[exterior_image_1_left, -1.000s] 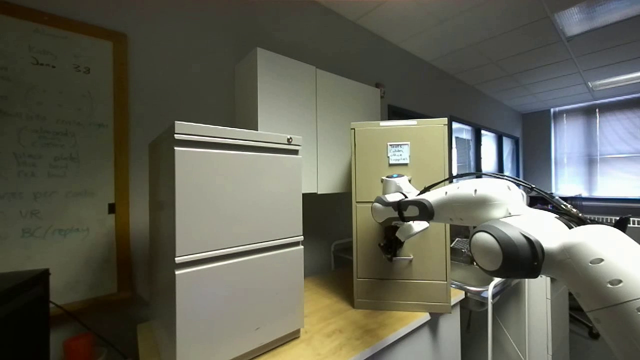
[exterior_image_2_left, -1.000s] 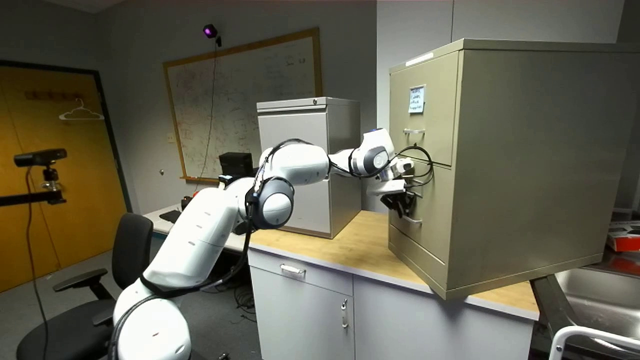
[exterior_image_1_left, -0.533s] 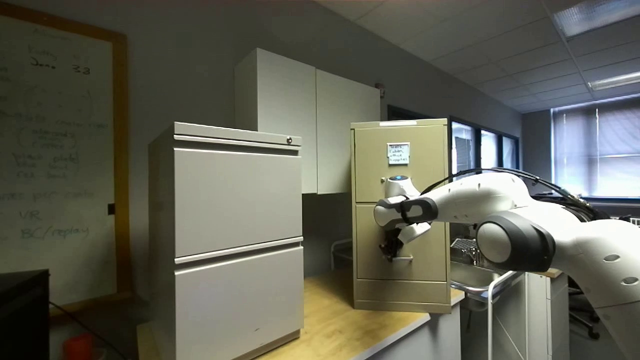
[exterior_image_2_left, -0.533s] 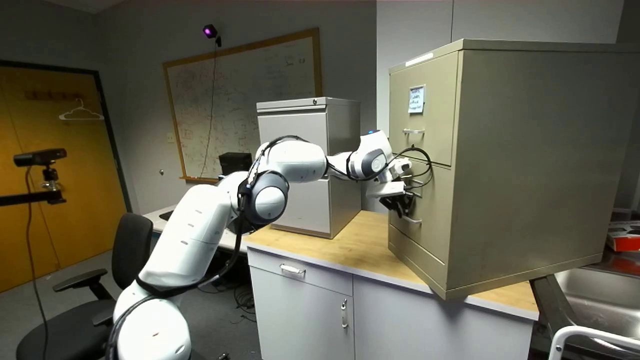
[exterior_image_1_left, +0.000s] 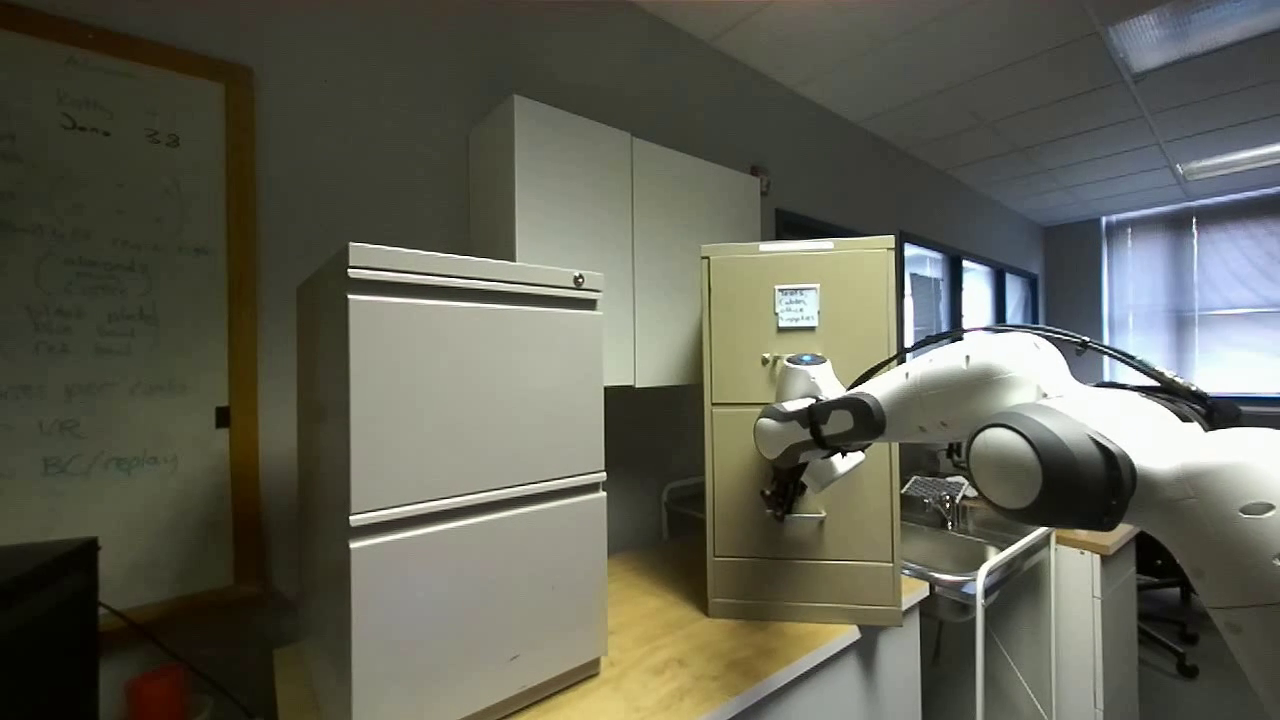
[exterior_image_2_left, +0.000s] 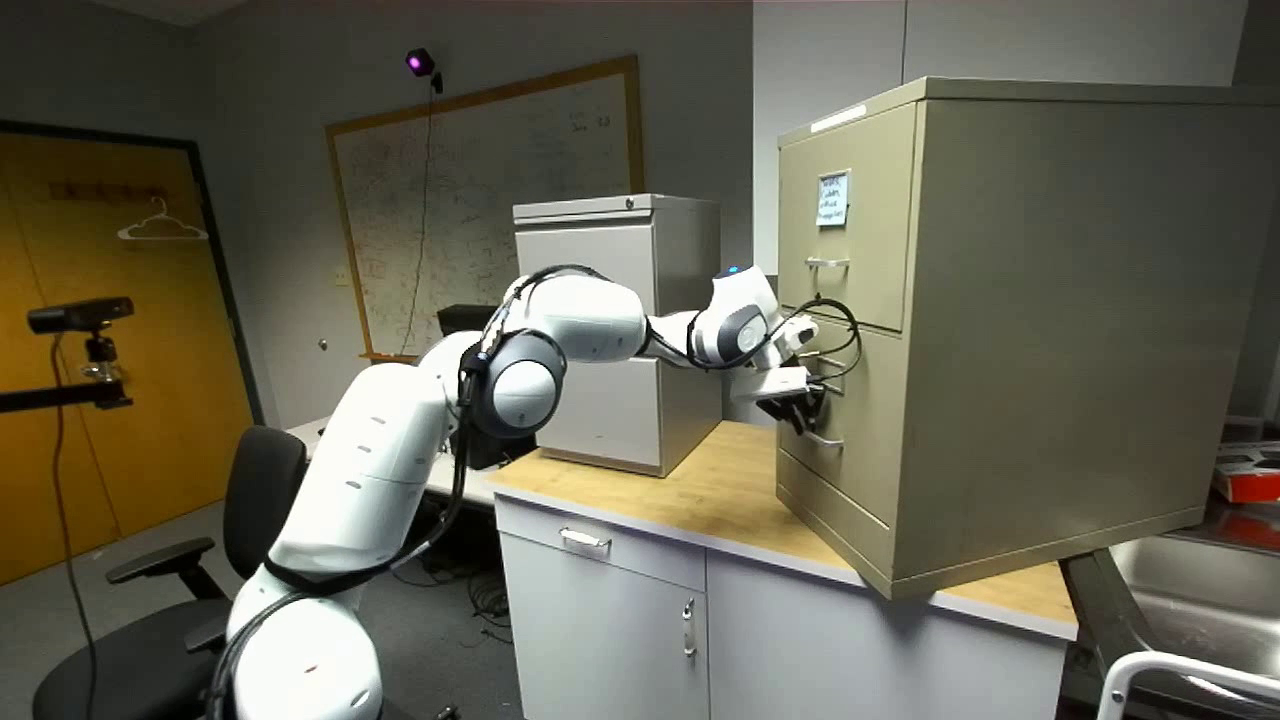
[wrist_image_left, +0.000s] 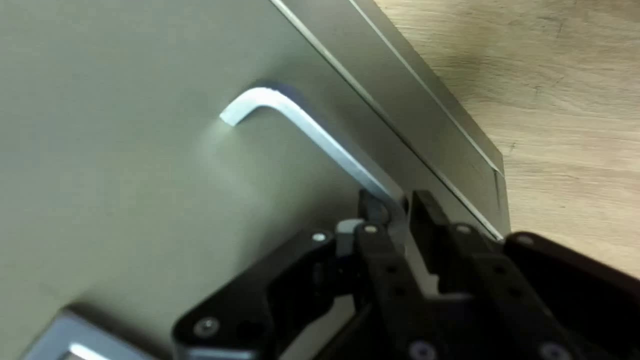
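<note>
Drawer handle (wrist_image_left: 327, 144) sat near centre of wrist view, on lower drawer front (wrist_image_left: 125, 175); long axis slanted from upper middle of frame toward lower right, bent end turned lower left into drawer face. Gripper (wrist_image_left: 398, 207), at bottom right of same view, had jaws pressed close, gripping opposite end of bar. In both exterior views handle lay right of centre, near-horizontal, on tan cabinet (exterior_image_1_left: 850, 320); wooden countertop (exterior_image_1_left: 700, 640) ran below.
</note>
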